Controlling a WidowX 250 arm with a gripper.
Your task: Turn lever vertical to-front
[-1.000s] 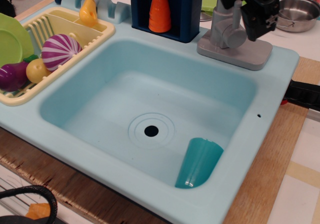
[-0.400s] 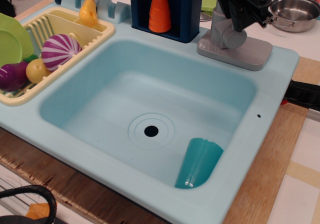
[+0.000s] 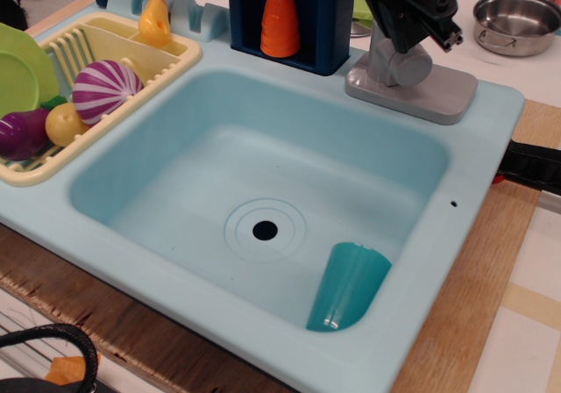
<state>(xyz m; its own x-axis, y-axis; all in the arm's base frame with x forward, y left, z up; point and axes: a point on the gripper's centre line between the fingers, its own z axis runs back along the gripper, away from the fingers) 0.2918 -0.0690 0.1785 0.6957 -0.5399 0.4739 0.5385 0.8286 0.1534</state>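
Observation:
The grey lever (image 3: 403, 61) stands at the back right of the light-blue sink. Its round stub points toward the front, and it sits on a flat grey base plate (image 3: 438, 96). My black gripper (image 3: 405, 11) hangs right over the lever's upper part and hides it. The lever's arm rises into the gripper body. I cannot make out how the jaws stand or whether they hold the arm.
A steel pot (image 3: 517, 20) stands behind and to the right. A teal cup (image 3: 349, 285) lies in the sink basin (image 3: 175, 165). An orange carrot (image 3: 280, 16) stands in a dark-blue holder. A yellow dish rack (image 3: 180, 55) with toy food is on the left.
My gripper has barely moved and is still over the lever's upper part. The stub now looks turned a bit more toward the front. The pot is uncovered.

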